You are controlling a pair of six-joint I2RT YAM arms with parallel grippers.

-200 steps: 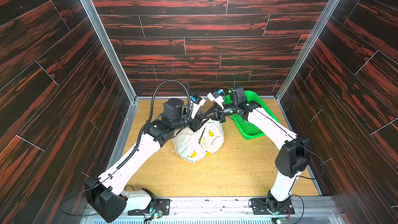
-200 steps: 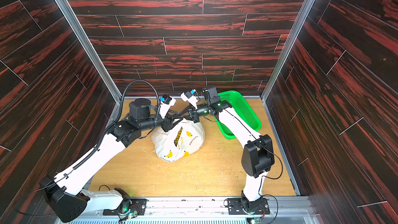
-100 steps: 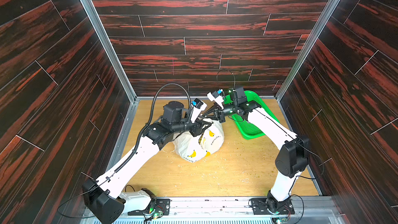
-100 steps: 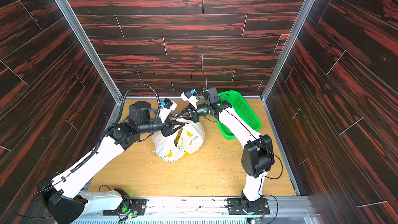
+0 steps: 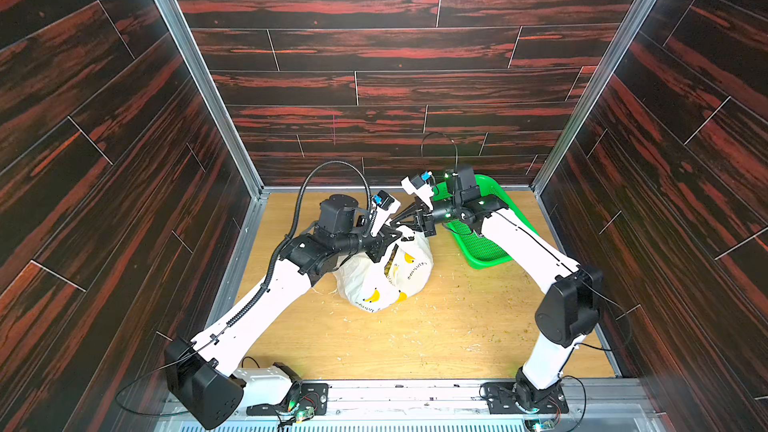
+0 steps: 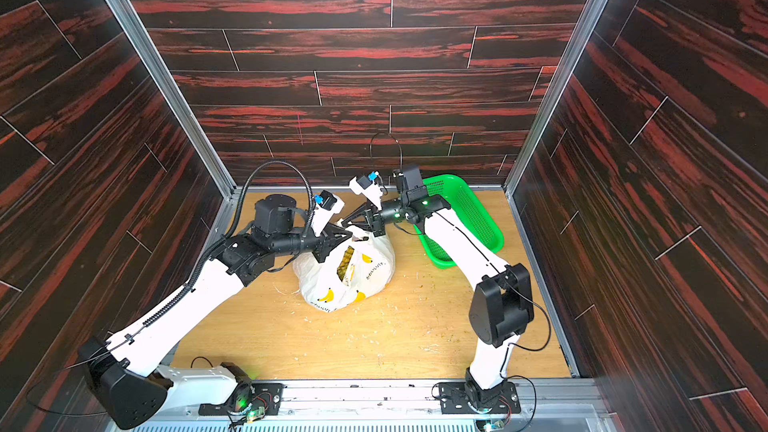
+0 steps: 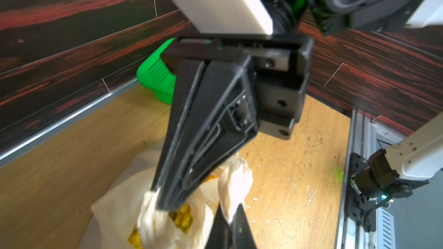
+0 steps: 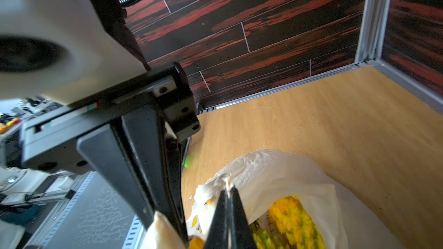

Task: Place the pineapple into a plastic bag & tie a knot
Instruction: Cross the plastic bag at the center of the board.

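The white plastic bag [image 5: 380,284] [image 6: 343,284] with banana prints stands mid-table, its mouth open. The yellow pineapple [image 8: 294,221] [image 6: 347,263] lies inside it. My left gripper [image 7: 230,214] [image 5: 400,235] is shut on one white handle strap [image 7: 235,183]. My right gripper [image 8: 229,189] [image 5: 393,224] is shut on the other strap [image 8: 215,183] at the bag's top. The two grippers cross just above the bag, tips close together. No knot shows; each strap is held separately.
A green mesh basket [image 5: 478,243] [image 6: 469,218] sits at the back right, partly under my right arm. Dark wood-pattern walls close in three sides. Small crumbs lie scattered over the wooden table [image 5: 415,338].
My left gripper has dropped towards the bag's top and closed on a handle strap. The right gripper has stayed shut on its strap.
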